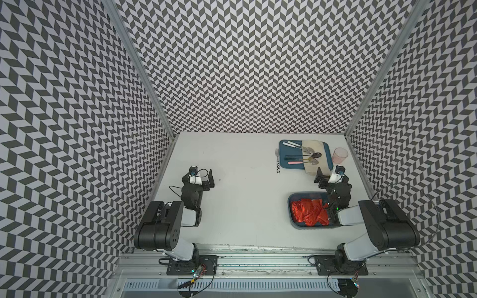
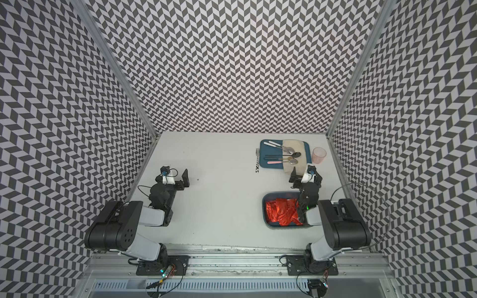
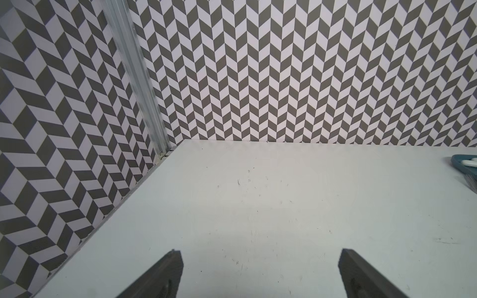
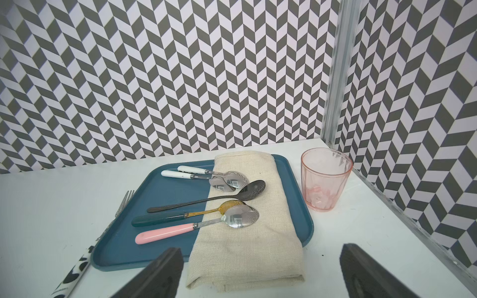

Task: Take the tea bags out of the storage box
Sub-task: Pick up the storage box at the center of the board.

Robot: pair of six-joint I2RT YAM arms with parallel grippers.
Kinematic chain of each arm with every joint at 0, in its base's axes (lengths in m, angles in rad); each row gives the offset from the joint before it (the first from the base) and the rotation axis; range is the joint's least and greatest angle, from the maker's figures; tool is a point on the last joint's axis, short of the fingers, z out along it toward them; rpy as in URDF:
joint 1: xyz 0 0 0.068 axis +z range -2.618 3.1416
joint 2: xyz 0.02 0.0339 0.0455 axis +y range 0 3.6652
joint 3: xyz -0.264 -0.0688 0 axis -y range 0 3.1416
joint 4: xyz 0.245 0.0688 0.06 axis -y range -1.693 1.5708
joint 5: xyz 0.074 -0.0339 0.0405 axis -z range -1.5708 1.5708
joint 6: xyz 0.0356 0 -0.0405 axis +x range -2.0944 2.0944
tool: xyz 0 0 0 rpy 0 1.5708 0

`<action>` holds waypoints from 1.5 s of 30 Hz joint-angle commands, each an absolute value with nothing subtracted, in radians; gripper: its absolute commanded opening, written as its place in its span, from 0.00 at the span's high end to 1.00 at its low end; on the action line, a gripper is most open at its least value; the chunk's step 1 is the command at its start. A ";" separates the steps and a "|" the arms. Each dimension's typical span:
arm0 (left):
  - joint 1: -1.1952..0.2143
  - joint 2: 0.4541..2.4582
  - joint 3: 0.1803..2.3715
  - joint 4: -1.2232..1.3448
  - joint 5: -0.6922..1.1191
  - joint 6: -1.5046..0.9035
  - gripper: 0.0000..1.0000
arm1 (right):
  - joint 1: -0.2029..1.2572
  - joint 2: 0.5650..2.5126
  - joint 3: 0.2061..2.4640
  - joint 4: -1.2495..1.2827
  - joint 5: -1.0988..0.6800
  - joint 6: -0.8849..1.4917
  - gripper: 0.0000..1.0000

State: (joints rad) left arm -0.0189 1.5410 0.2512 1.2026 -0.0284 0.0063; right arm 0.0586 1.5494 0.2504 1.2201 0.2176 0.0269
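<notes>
Tea bags [image 1: 308, 211] of crinkled red foil lay heaped and overlapping inside the box [image 1: 290, 206], too tangled to count. The box sat on the desk [image 3: 258, 193] just behind the right end effector [image 4: 261, 249], partly under that arm's wrist and forearm, which hid its right-hand side. The right end effector was spread wide and held nothing, and it touched neither the bags nor the box. Just ahead of it lay a blue tray [image 4: 167, 192] with a beige cloth [image 4: 245, 252] folded across the tray's right half. The cloth's near end hung past the tray's edge onto the desk, close in front of the fingers. Five spoons [image 4: 254, 187] lay across the tray with their bowls on the cloth: two white-handled, one all black, one green-handled and one pink-handled. A fork [image 4: 77, 268] with a black-and-white handle lay on the desk just beside the tray, ahead and to the left of this end effector. A pink cup [image 4: 325, 180] stood upright ahead and to its right, near the tray but apart from it. The left end effector [image 3: 260, 255] was likewise spread wide and empty over bare desk. From it the box lay well apart, to the right and somewhat behind, and only a corner of the tray showed far ahead to its right.
</notes>
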 commanded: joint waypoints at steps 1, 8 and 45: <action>-0.012 1.547 0.268 1.206 -0.017 0.002 0.01 | 0.064 1.540 0.248 1.276 0.212 0.024 0.00; -0.010 1.548 0.268 1.206 -0.014 0.002 0.00 | 0.064 1.539 0.248 1.276 0.212 0.023 0.00; -0.848 1.402 0.954 -0.298 0.021 -0.786 0.24 | 0.099 0.882 0.544 0.005 -0.018 0.463 0.07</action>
State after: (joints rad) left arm -0.7086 1.3094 0.8993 -0.0731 0.0433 -0.7456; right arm 0.0978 0.8478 0.4862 0.1520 0.1204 0.4828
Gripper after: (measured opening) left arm 0.771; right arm 0.930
